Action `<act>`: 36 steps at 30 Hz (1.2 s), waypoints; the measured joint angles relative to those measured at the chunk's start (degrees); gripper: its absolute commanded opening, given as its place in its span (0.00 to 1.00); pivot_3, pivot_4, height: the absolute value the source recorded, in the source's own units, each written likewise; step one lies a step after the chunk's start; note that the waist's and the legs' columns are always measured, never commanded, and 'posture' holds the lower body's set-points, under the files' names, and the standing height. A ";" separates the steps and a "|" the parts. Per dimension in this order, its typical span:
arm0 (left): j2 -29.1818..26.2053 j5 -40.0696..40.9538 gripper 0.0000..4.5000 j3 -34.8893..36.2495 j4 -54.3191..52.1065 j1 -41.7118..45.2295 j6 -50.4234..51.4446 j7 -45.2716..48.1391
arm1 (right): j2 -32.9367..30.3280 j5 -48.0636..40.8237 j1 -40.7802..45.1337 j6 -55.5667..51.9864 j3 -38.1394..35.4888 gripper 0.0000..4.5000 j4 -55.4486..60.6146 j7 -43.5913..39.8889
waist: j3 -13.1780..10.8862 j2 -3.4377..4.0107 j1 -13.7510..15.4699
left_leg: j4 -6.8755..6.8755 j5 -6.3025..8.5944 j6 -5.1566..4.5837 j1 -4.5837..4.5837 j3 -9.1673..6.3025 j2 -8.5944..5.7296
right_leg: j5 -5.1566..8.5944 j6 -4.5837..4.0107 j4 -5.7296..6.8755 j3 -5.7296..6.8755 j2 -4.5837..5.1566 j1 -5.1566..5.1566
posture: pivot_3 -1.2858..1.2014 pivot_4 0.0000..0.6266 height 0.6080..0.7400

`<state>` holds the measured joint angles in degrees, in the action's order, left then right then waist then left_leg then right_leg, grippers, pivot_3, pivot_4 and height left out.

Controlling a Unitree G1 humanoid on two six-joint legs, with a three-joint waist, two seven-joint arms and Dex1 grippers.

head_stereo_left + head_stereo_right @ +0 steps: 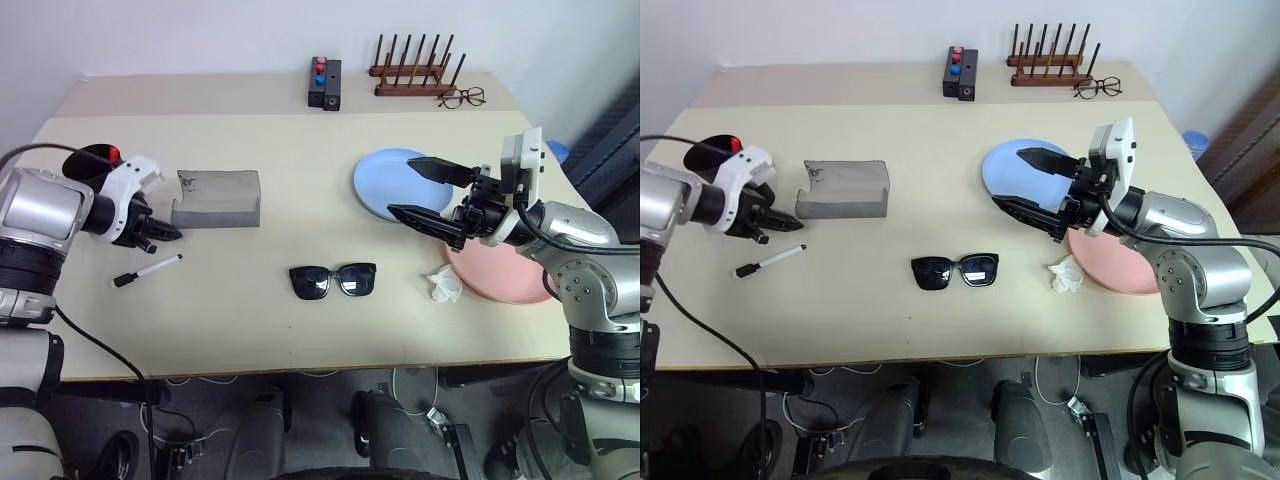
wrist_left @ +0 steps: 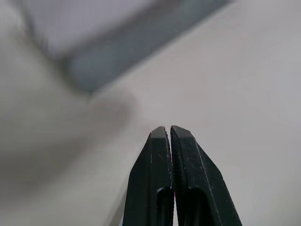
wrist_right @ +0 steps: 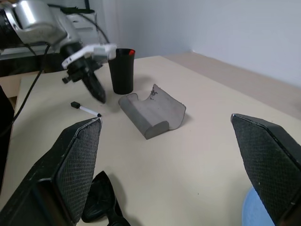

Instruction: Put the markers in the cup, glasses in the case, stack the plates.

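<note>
Looks like a robotics lab test bay, not a home: bare beige table (image 1: 300, 330) against a plain white wall (image 1: 200, 35), loose cables (image 1: 190, 440) on the grey floor underneath, small black button box (image 1: 324, 83) (red and blue buttons) at the far edge.

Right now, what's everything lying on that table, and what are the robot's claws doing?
Cup: one, black, far left; red marker cap showing at its rim.
Marker: one, white with black cap, lying left, in front of the case.
Case: one, grey, open, left of centre.
Sunglasses: one pair, black, centre front.
Plates: two, blue right of centre, pink at its right.
Crumpled tissue: one, white, beside the pink plate.
Spectacles: one thin-framed pair, back right.
Wooden rack: one, back.
Button box: one, black, back centre.
Left claw: shut, empty, above the marker.
Right claw: open, over the blue plate.
</note>
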<state>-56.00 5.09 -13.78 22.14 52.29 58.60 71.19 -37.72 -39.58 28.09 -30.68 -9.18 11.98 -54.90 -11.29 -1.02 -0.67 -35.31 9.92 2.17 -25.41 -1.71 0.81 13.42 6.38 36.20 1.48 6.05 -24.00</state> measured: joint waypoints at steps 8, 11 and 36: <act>-3.94 0.48 0.14 -1.10 -3.58 -0.83 -4.37 3.10 | 0.38 0.16 0.31 0.33 0.17 1.00 -0.83 0.00 | 0.00 0.01 -0.48 | 0.08 0.00 0.00 0.03 0.02 0.03 | -0.06 0.10 0.01 -0.05 -0.07 -0.04 | 0.52 0.24 1.00; -7.47 1.43 0.42 -3.04 -5.77 -4.81 -8.13 10.11 | 0.39 0.21 0.30 0.36 0.16 1.00 -0.93 0.03 | -0.01 0.02 -0.27 | 0.08 0.00 0.00 0.01 0.02 0.07 | 0.00 -0.05 0.01 -0.05 -0.10 -0.07 | 0.52 0.24 1.00; 0.76 -17.22 0.99 -12.37 22.96 4.48 -42.30 18.89 | 0.32 -0.07 0.09 -0.59 0.38 1.00 -0.70 0.52 | -0.01 0.00 0.02 | -0.02 0.00 -0.01 -0.06 0.03 0.08 | -0.08 -0.02 0.00 -0.07 -0.13 -0.08 | 0.52 0.24 1.00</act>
<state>-55.24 -12.14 -26.15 45.10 56.77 16.30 90.07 -37.40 -39.65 28.18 -31.27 -8.80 11.28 -54.38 -11.30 -1.02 -0.65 -35.34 9.92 2.16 -25.48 -1.68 0.90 13.34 6.36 36.20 1.42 5.93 -24.08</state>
